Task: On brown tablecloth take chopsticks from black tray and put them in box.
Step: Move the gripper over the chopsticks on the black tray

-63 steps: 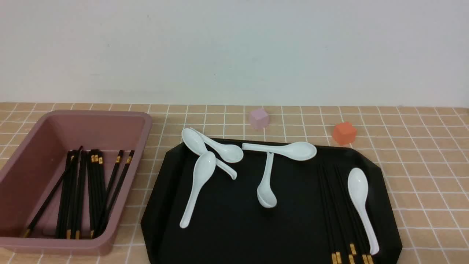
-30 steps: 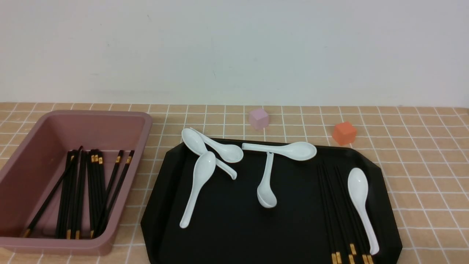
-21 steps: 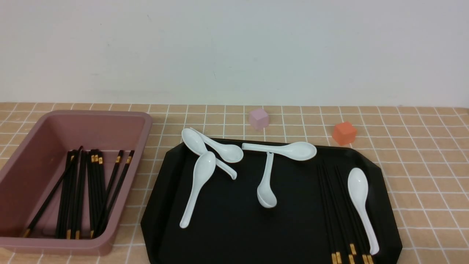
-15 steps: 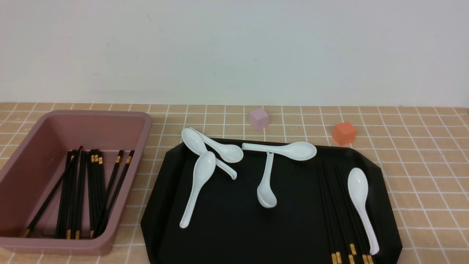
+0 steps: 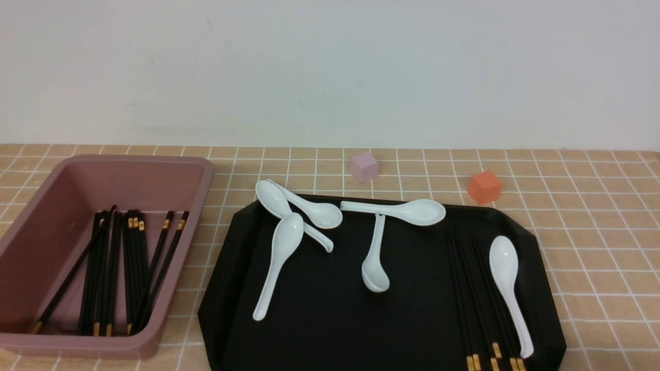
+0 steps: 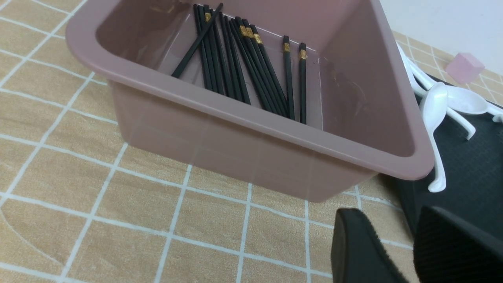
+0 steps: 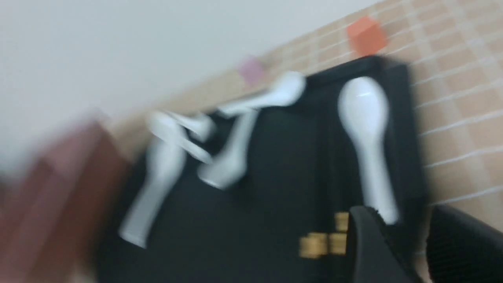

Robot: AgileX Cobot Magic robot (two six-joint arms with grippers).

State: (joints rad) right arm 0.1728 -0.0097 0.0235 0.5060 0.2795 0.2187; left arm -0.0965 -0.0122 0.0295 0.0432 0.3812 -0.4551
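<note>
The remaining chopsticks [image 5: 482,304] are being shown lying lengthwise along the right side of the black tray [image 5: 319,335], with their gold-banded ends at the tray's near edge and their thin tips pointing toward its far edge. A white spoon [image 5: 508,288] is lying just beside them, nearer the tray's right rim, and whether it is touching them cannot be told. Five other spoons [image 5: 278,257] are being left scattered toward the tray's far edge. The tray is being carried by the brown tablecloth [image 5: 593,247] at the near edge of the surface. The box [image 5: 206,170] is standing just beside it toward the near left corner, with a dozen or so boxed sticks [image 5: 118,273] already lying inside.

In the blurred right wrist view, the right hand [image 7: 399,220] is being held well above the table, short of the gold bands, with its fingers apart and nothing between them. The left hand [image 6: 391,214] is being held low over the cloth by the box's near right corner, likewise parted and empty. A pink cube [image 5: 364,166] and an orange cube [image 5: 484,186] are being left beyond the tray's far edge.

The step in hand is judged to be the reach for the next pick-up. The next move is judged to call for closing on the banded ends without catching the spoon handle, then carrying the sticks leftward to the box.
</note>
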